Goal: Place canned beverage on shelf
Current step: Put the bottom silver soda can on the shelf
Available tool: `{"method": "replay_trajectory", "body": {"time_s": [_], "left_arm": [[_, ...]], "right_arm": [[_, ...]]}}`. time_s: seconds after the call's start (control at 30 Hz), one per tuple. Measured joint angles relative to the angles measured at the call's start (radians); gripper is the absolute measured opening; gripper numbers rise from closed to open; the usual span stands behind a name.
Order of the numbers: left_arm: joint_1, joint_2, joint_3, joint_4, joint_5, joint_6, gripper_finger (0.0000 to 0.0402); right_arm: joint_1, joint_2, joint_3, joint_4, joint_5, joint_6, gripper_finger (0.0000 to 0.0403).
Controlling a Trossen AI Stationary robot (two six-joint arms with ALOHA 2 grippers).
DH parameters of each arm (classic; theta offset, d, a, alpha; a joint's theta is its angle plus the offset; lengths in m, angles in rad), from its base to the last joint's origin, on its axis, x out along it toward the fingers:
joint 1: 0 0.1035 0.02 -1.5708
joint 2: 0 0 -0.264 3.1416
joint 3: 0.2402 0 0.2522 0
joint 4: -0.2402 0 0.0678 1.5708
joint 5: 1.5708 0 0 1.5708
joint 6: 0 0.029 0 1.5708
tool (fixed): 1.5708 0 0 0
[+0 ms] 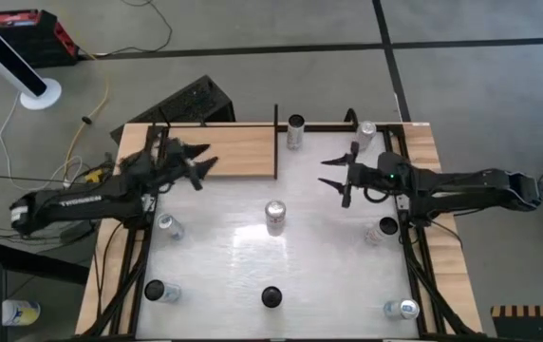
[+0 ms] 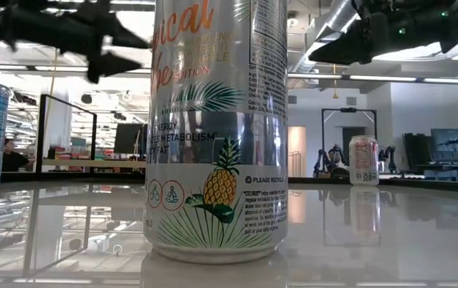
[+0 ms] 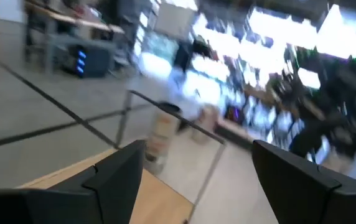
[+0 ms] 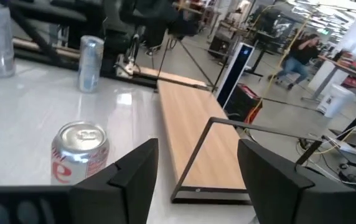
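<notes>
The shelf is a pale wooden board at the table's far left, with a thin black upright at its right edge. Several cans stand upright on the white table; one stands at the middle and shows in the right wrist view. My left gripper is open and empty above the shelf. My right gripper is open and empty, right of and beyond the middle can, its fingers pointing toward the table's left. No can stands on the shelf.
Two cans stand at the far edge, right of the shelf. Others stand at the left, right and near edge. One near-edge can fills the low view.
</notes>
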Motion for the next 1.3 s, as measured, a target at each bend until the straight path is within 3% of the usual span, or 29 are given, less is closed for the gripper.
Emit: {"method": "replay_trajectory", "body": {"time_s": [0.33, 0.6, 0.73, 0.83, 0.97, 1.1, 1.3], "left_arm": [[-0.116, 0.591, 0.423, -0.028, 0.232, 0.249, 0.0283], [-0.157, 0.858, 0.621, -0.111, 0.356, 0.41, 0.0292], [-0.159, 0.913, 0.69, -0.156, 0.468, 0.414, 0.0318], [-0.159, 0.922, 0.75, -0.254, 0.497, 0.43, 0.0342], [-0.169, 0.922, 0.796, -0.387, 0.499, 0.474, 0.0365], [-0.197, 0.922, 0.798, -0.411, 0.501, 0.485, 0.0371], [-0.237, 0.953, 0.798, -0.447, 0.414, 0.5, 0.0371]], "right_arm": [[-0.002, 0.002, -0.001, -0.136, 0.003, 0.071, 0.0244], [-0.001, 0.0, -0.001, -0.165, 0.005, 0.075, 0.0244], [-0.001, 0.0, -0.001, -0.179, 0.005, 0.076, 0.0244], [-0.001, 0.0, -0.001, -0.175, 0.005, 0.078, 0.0244], [-0.001, 0.0, -0.001, -0.17, 0.006, 0.078, 0.0244], [-0.001, 0.0, -0.001, -0.155, 0.006, 0.078, 0.0244], [-0.001, 0.0, -0.001, -0.154, 0.007, 0.094, 0.0244]]}}
